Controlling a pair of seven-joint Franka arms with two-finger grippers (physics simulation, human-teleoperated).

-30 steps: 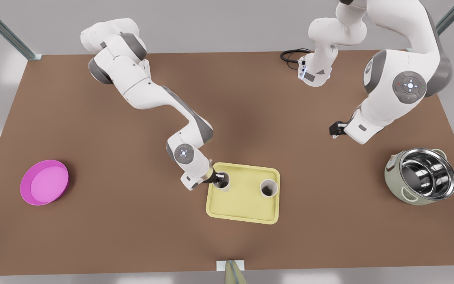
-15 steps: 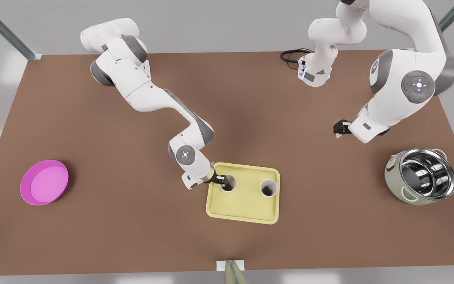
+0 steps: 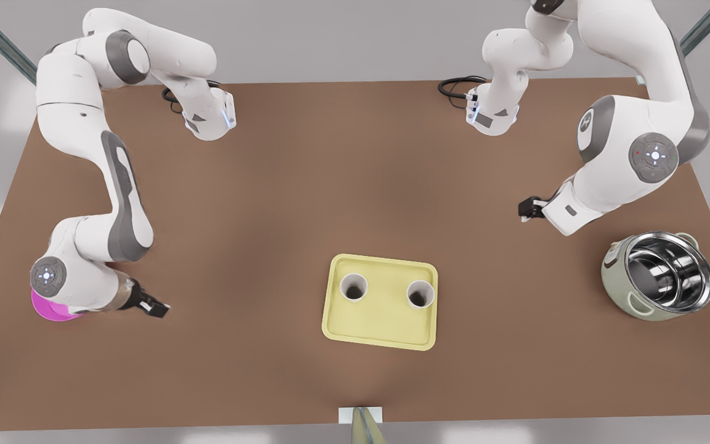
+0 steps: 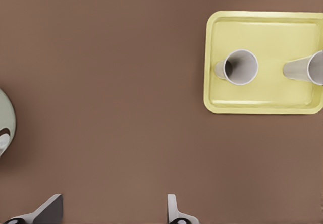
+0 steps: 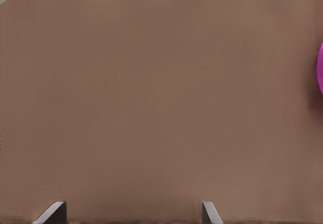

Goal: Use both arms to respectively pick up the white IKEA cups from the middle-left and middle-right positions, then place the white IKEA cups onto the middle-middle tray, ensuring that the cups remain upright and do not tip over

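Note:
Two white IKEA cups [image 3: 354, 287] [image 3: 420, 294] stand upright and apart on the pale yellow tray [image 3: 386, 324] near the table's middle. The left wrist view looks down on both cups [image 4: 241, 67] [image 4: 309, 68] and the tray [image 4: 262, 95]. My left gripper [image 3: 524, 209] hovers open and empty over the table on the front view's right, well away from the tray, its fingers [image 4: 50, 211] spread wide. My right gripper [image 3: 153, 306] is open and empty on the front view's left, its fingers [image 5: 53, 211] wide over bare table.
A steel pot [image 3: 660, 274] sits on the front view's right, close to the left arm; its rim [image 4: 5, 118] shows in the left wrist view. A magenta dish [image 3: 47, 310] lies mostly under the right arm's wrist, its edge [image 5: 320, 67] in the right wrist view.
My right gripper let go of the cup on the tray and swung far to the front view's left, beside the magenta dish. The left arm shifted only slightly.

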